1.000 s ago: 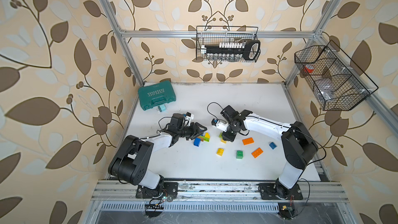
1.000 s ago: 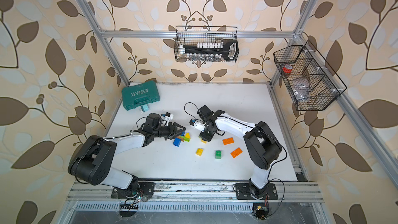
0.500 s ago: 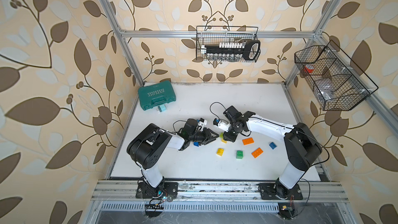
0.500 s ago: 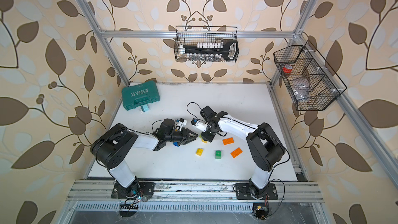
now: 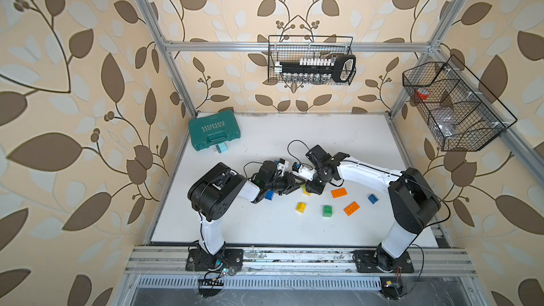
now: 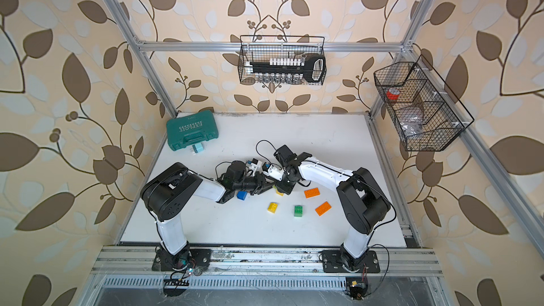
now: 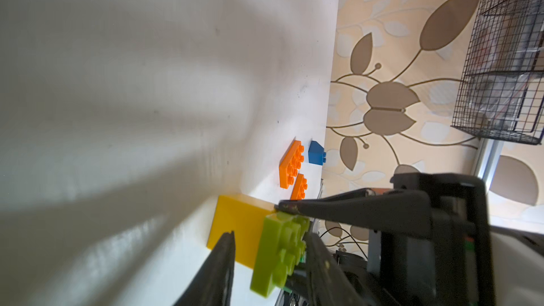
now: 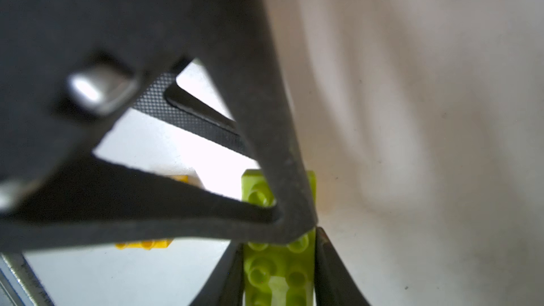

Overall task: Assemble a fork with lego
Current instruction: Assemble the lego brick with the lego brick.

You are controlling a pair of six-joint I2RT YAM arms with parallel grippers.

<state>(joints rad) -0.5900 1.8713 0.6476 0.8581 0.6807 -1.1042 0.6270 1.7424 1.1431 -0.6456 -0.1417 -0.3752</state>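
A lime green lego brick (image 8: 279, 275) is clamped by its two side walls in my right gripper (image 8: 279, 239), which is shut on it. My left gripper (image 7: 270, 234) straddles the same brick (image 7: 279, 254). One finger lies against its studs and a slim gap shows at the other, so it stands open. Both grippers meet mid-table in both top views, left (image 5: 295, 185) and right (image 5: 312, 190). A yellow brick (image 5: 306, 192) lies on the table just under them. Loose bricks lie nearby: blue (image 5: 269, 195), yellow (image 5: 300, 207), green (image 5: 327, 211), two orange (image 5: 338, 193) (image 5: 351, 208) and a small blue (image 5: 372, 198).
A teal tool case (image 5: 213, 132) sits at the back left corner with a small teal block (image 5: 221, 149) in front of it. Wire baskets hang on the back wall (image 5: 312, 66) and the right wall (image 5: 453, 107). Metal frame rails border the white table (image 5: 294, 231).
My left gripper has travelled right to meet the right gripper, and its jaws have narrowed round the lime brick. The left elbow swung in towards the table. The right gripper barely moved.
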